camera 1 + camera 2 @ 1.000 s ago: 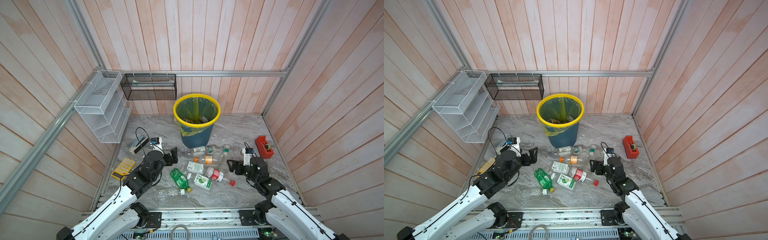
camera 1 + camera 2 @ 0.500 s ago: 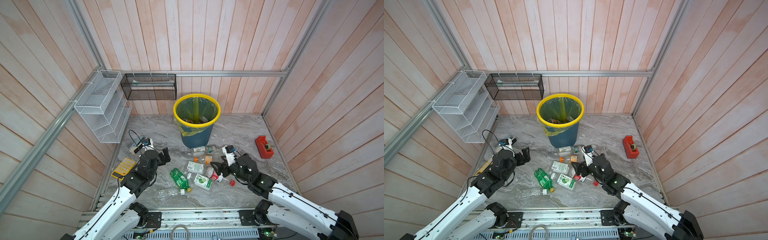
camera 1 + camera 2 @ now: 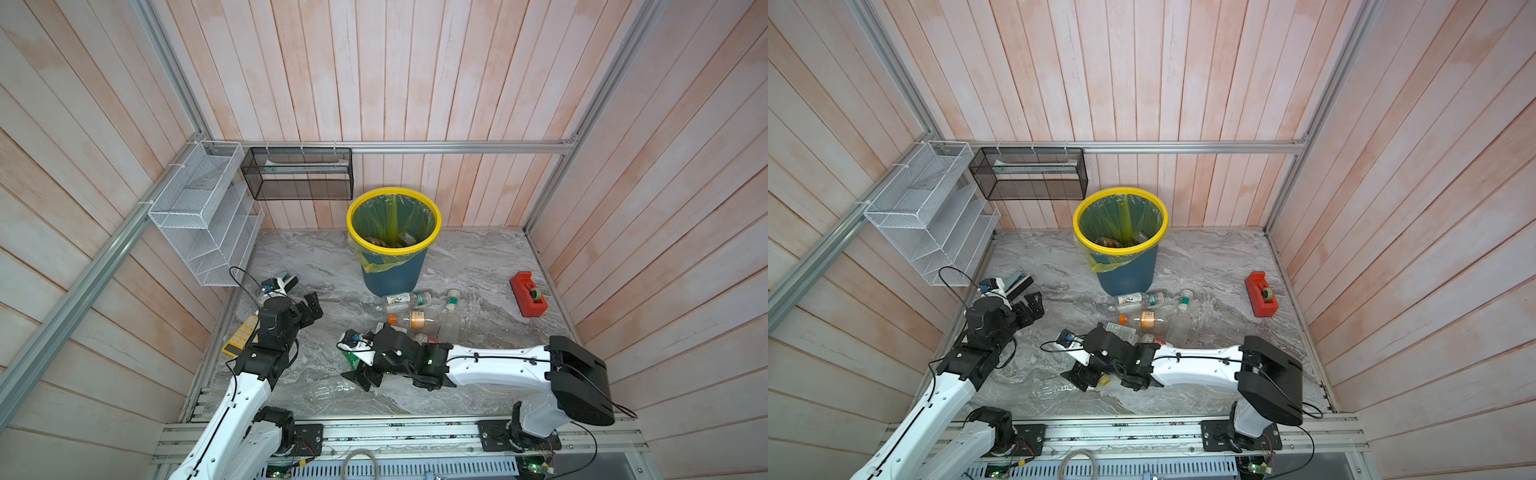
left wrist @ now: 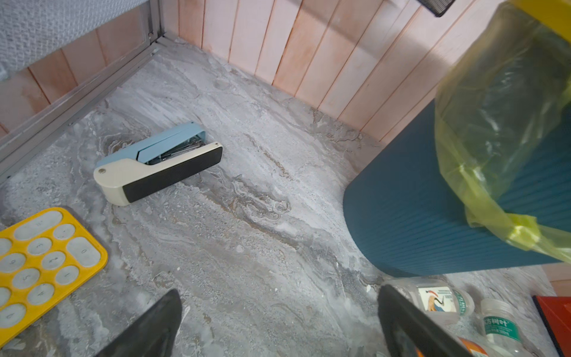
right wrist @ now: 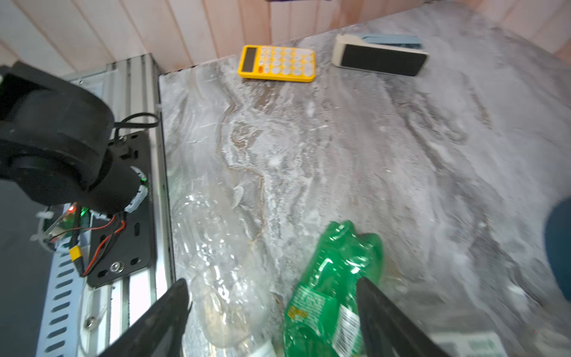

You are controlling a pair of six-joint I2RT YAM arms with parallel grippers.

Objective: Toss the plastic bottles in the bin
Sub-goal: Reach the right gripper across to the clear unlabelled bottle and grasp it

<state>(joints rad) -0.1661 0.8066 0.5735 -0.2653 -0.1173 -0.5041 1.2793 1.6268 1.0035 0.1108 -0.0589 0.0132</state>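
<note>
Crossing middle, right pincer (image 5: 272, 284) arriving spread over green bottle (image 5: 336, 278) (clear bottle (image 5: 222, 278) alongside); left pincer (image 4: 278, 292) backing away, spread, empty. Next pick beginning.

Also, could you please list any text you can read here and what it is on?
"0", "2", "5": keys of the yellow calculator.
Green label on a clear bottle: white characters, too blurred to read.
Label of the green bottle: print and barcode, unreadable.
Nothing else is legible.
</note>
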